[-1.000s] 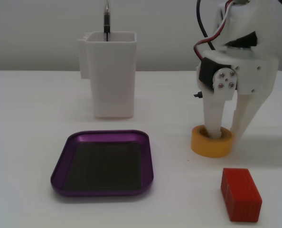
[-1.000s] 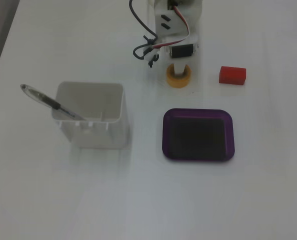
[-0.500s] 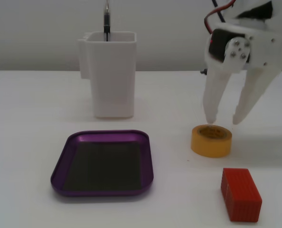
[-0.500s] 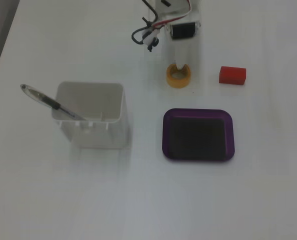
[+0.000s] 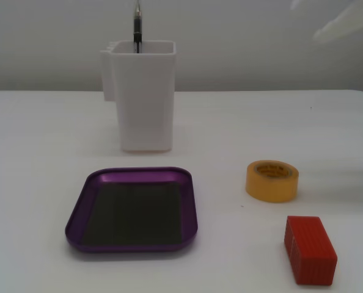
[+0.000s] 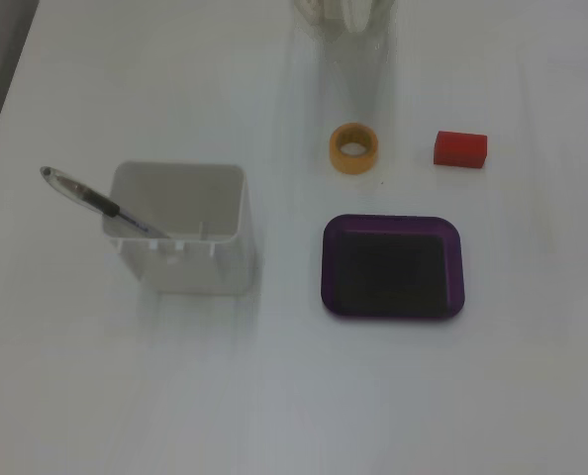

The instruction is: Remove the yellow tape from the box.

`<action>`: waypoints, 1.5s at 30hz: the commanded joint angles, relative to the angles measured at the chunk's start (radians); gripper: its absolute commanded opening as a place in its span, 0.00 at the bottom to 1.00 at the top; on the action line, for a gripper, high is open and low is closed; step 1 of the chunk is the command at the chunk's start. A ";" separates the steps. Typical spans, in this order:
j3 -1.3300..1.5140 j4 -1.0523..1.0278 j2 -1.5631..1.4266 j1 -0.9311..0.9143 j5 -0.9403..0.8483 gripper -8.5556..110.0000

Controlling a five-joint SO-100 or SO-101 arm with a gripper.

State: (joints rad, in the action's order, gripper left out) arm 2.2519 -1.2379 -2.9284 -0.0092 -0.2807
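End effector (image 5: pixel 346 24) only a white blur, grip unreadable.

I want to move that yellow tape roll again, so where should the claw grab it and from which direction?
Come straight down from above. The yellow tape lies flat on the table with its hollow core facing up, so one finger could likely drop into the core and the other outside, pinching the wall. Its side towards the purple tray looks free; the red block sits well apart.
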 commanded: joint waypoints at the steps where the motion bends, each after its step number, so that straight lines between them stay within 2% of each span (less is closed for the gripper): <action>1: 0.100 0.002 -0.149 0.002 -0.003 0.17; 12: 0.557 0.091 -0.528 -0.149 0.011 0.17; 17: 0.638 0.092 -0.517 -0.152 0.249 0.17; 20: 0.686 0.092 -0.515 -0.149 0.321 0.17; 26: 0.801 0.094 -0.515 -0.147 0.314 0.16; 34: 0.813 0.092 -0.514 -0.146 0.314 0.16; 38: 0.813 0.089 -0.514 -0.133 0.313 0.06; 45: 0.819 0.092 -0.514 -0.058 0.316 0.07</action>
State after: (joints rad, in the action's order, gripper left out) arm 3.0603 -1.1643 -3.3579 -0.0874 0.0276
